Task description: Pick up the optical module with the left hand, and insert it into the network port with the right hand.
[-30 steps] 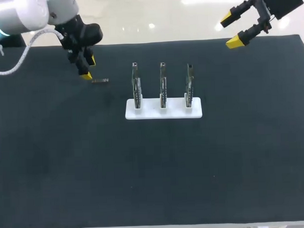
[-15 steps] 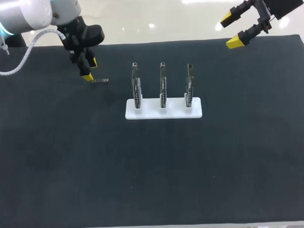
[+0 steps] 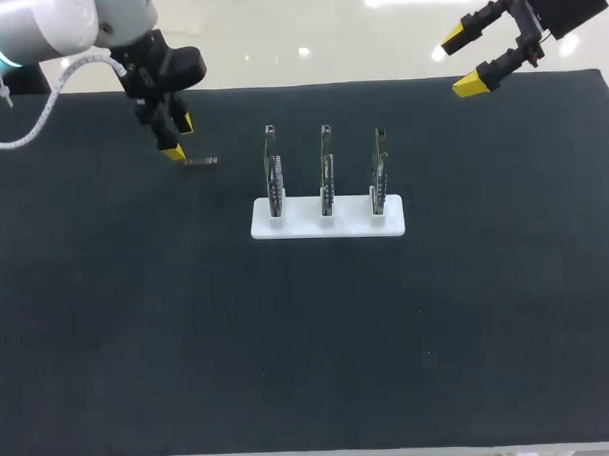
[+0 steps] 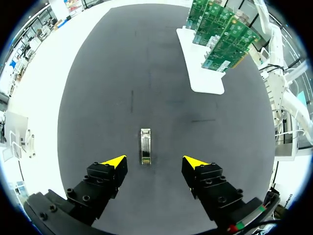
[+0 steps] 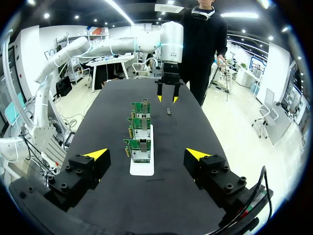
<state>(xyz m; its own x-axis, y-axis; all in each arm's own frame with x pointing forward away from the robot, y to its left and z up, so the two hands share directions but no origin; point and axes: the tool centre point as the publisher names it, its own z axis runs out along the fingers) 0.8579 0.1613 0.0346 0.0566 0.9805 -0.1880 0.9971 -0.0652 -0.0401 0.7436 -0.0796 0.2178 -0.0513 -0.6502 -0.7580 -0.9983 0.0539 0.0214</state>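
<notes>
Lying flat on the black-matted bench (image 3: pixel 288 339), the small silver-grey metal optical module (image 3: pixel 200 162) sits at about 10 o'clock from the white rack base (image 3: pixel 327 217), well apart from it. The base carries three upright green circuit boards (image 3: pixel 326 172).

Left hand (image 3: pixel 178 137): wide open, nothing held. It hangs at about 10 o'clock from the module. In the wrist view the module (image 4: pixel 145 146) lies between the lines of the two yellow-tipped fingers but just ahead of the tips, its long axis pointing away from the hand (image 4: pixel 155 161).

Right hand (image 3: pixel 463 60): wide open, empty, at the bench's 1 o'clock corner, well apart from the boards.

Risks, as judged:
- Closing from this position would catch only the near end of the module, or miss. A grip on one end could pivot it or flick it across the mat.
- The module is low and flat, so the tips may strike the mat first or skid over the top.
- A grip across the middle could leave the right hand little to take at handover.
- Any tilt in the grip may carry through to the port and jam the insertion.
</notes>
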